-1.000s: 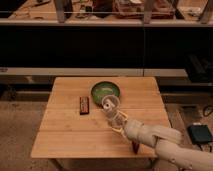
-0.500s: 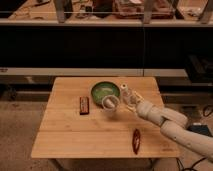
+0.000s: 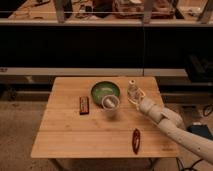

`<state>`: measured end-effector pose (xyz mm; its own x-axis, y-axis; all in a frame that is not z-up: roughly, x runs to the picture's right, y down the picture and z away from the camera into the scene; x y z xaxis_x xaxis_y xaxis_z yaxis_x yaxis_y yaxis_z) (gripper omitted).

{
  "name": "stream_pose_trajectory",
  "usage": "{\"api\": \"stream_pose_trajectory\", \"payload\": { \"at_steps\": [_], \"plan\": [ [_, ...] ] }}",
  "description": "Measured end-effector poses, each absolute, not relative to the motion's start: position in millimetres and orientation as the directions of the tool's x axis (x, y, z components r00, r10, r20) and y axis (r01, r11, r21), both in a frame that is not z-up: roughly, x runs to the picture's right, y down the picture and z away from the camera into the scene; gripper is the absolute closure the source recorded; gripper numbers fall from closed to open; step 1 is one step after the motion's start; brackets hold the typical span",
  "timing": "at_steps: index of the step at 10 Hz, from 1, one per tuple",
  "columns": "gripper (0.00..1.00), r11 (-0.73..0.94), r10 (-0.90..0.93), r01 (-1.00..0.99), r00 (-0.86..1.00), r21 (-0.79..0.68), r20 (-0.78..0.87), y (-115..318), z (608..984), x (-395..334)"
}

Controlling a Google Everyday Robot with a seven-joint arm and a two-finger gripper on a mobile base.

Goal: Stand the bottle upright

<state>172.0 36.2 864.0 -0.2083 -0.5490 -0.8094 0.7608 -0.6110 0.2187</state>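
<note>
The bottle (image 3: 132, 90), small and whitish with a white cap on top, is held about upright above the wooden table (image 3: 70, 135), just right of the green bowl (image 3: 105, 90). My gripper (image 3: 136, 97) is right at the bottle's lower right side, at the end of the pale arm (image 3: 172, 125) that reaches in from the lower right. The gripper overlaps the bottle's base and holds the bottle.
A short white cup (image 3: 110, 103) stands in front of the bowl. A flat dark bar (image 3: 84, 105) lies left of the bowl. A red-brown oblong object (image 3: 135, 140) lies near the table's front right edge. Dark shelving runs behind the table.
My gripper and arm have moved right and slightly back, from in front of the bowl to its right side. The bottle now shows with its cap up.
</note>
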Motion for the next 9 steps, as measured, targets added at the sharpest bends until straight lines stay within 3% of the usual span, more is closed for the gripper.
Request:
{"api": "stream_pose_trajectory", "payload": {
  "at_steps": [3, 9],
  "plan": [
    [0.99, -0.62, -0.533, 0.758, -0.217, 0.204, -0.818, 31, 905, 166],
    [0.99, -0.633, -0.478, 0.754, -0.2, 0.178, -0.855, 18, 922, 161]
  ]
}}
